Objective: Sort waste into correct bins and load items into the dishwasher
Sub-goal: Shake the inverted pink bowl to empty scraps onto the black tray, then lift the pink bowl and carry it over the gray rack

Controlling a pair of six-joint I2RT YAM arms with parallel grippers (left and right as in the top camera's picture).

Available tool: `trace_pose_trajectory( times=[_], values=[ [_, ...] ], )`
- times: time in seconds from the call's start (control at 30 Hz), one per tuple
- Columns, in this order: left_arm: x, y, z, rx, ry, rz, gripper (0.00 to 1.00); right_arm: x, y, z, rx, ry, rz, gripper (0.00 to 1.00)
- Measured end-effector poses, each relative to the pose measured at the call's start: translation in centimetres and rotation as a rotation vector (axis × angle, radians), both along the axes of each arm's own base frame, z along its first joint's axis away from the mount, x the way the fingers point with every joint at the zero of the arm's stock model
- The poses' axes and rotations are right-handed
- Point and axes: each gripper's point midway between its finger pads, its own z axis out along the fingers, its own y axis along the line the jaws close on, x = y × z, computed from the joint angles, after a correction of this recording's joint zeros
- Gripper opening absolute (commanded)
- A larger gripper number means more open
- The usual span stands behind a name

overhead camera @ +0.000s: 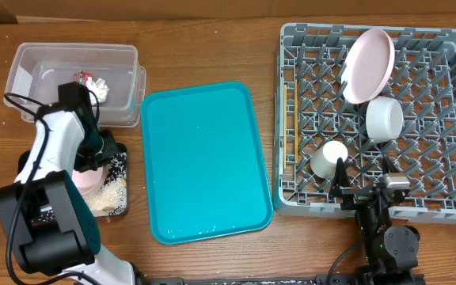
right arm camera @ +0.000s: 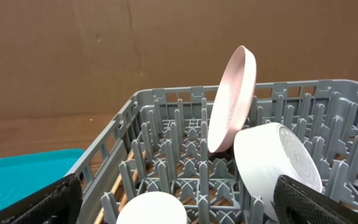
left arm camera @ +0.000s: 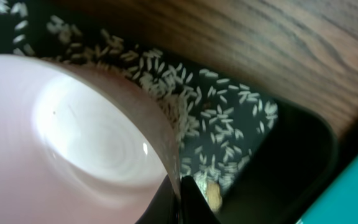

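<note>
Pinching rim of small pinkish bowl [left arm camera: 86, 143] in left gripper [overhead camera: 93, 158], held over black tray [left arm camera: 291, 155] by counter's left edge. Could slip from that thin grip if swung fast, landing in rice [left arm camera: 166, 93]. By front edge, right gripper [overhead camera: 364, 186] with fingers wide apart.

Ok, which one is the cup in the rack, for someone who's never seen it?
Find the grey dish rack on the right of the table. In its front-left area sits the small white cup. It is clearly smaller than the white bowl behind it, and not flat like the pink plate standing on edge.
</note>
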Motion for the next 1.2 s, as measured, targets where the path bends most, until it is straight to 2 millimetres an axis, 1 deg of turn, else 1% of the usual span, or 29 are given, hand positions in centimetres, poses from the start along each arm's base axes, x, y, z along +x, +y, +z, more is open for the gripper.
trace_pose_trajectory(
  times=[0.07, 0.17, 0.23, 0.3, 0.37, 0.43, 0.5, 0.57, 0.63, 0.73, 0.83, 0.97, 1.03, 1.07, 1.1, 1.13, 1.2],
  values=[
    [0.2, -0.2, 1.4, -0.015, 0.0, 0.012, 0.04, 0.0, 0.0, 0.0, 0.0, 0.0, 0.0, 1.0],
    [2.0, -0.9, 4.7, -0.057, -0.104, 0.015, 0.04, 0.0, 0.0, 0.0, 0.0, 0.0, 0.0, 1.0],
    [3.7, -1.8, 7.6, -0.101, -0.232, 0.003, 0.04, 0.0, 0.0, 0.0, 0.0, 0.0, 0.0, 1.0],
    [4.7, -2.9, 10.7, -0.162, -0.361, -0.014, 0.04, 0.0, 0.0, 0.0, 0.0, 0.0, 0.0, 1.0],
    [5.0, -4.5, 14.1, -0.249, -0.481, -0.044, 0.04, 0.0, 0.0, 0.0, 0.0, 0.0, 0.0, 1.0],
    [4.8, -5.9, 16.8, -0.347, -0.577, -0.092, 0.04, 0.0, 0.0, 0.0, 0.0, 0.0, 0.0, 1.0],
    [4.6, -7.0, 18.7, -0.455, -0.651, -0.147, 0.05, 0.0, 0.0, 0.0, 0.0, 0.0, 0.0, 1.0],
    [4.5, -7.8, 20.0, -0.571, -0.716, -0.203, 0.04, 0.0, 0.0, 0.0, 0.0, 0.0, 0.0, 1.0],
    [3.9, -8.4, 20.7, -0.703, -0.782, -0.267, 0.04, 0.0, 0.0, 0.0, 0.0, 0.0, 0.0, 1.0],
    [1.8, -9.7, 21.6, -0.936, -0.893, -0.345, 0.04, 0.0, 0.0, 0.0, 0.0, 0.0, 0.0, 1.0],
    [0.6, -10.1, 21.7, -1.062, -0.998, -0.37, 0.04, 0.0, 0.0, 0.0, 0.0, 0.0, 0.0, 1.0],
    [0.2, -11.0, 21.7, -1.124, -1.054, -0.415, 0.04, 0.0, 0.0, 0.0, 0.0, 0.0, 0.0, 1.0],
    [0.1, -11.9, 21.7, -1.133, -1.049, -0.456, 0.04, 0.0, 0.0, 0.0, 0.0, 0.0, 0.0, 1.0],
    [0.1, -12.6, 21.7, -1.14, -1.043, -0.48, 0.04, 0.0, 0.0, 0.0, 0.0, 0.0, 0.0, 1.0],
    [0.1, -13.6, 21.6, -1.144, -1.023, -0.522, 0.04, 0.0, 0.0, 0.0, 0.0, 0.0, 0.0, 1.0],
    [0.2, -14.0, 21.6, -1.144, -1.017, -0.54, 0.04, 0.0, 0.0, 0.0, 0.0, 0.0, 0.0, 1.0],
    [0.8, -16.8, 21.1, -1.111, -0.959, -0.667, 0.04, 0.0, 0.0, 0.0, 0.0, 0.0, 0.0, 1.0]
  ],
)
